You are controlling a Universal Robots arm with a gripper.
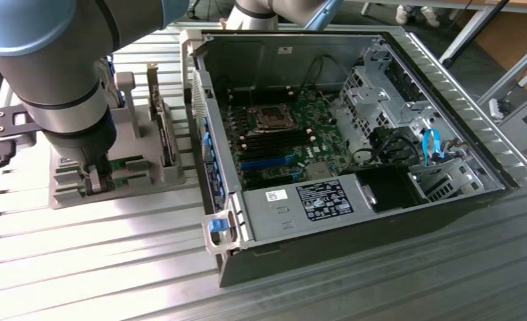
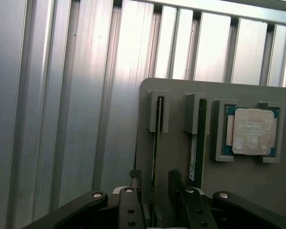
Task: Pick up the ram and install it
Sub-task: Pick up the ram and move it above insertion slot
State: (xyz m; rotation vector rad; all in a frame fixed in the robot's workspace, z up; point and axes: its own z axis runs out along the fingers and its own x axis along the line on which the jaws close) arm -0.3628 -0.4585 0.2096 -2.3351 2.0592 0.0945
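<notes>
Two green ram sticks stand on edge in slots of a grey holder (image 2: pixel 238 181). My gripper (image 2: pixel 155 179) is open and straddles the middle of the first ram (image 2: pixel 156 138), with one finger (image 2: pixel 136 177) on each side and a small gap to the board. The second ram (image 2: pixel 195 143) stands in the neighbouring slot. In the exterior view my gripper (image 1: pixel 97 182) is down at the holder (image 1: pixel 148 177) on the exterior view's left, and the second ram (image 1: pixel 164 130) sits low in its slot just behind the gripper. The first ram is partly hidden there by the arm.
A square silver processor (image 2: pixel 252 131) lies in a pocket of the holder beyond the second ram. An open computer case (image 1: pixel 477 144) lies to the exterior view's right, with the motherboard's memory slots (image 1: pixel 268 144) and processor socket (image 1: pixel 271 117) exposed. The table (image 1: pixel 94 261) is ribbed metal.
</notes>
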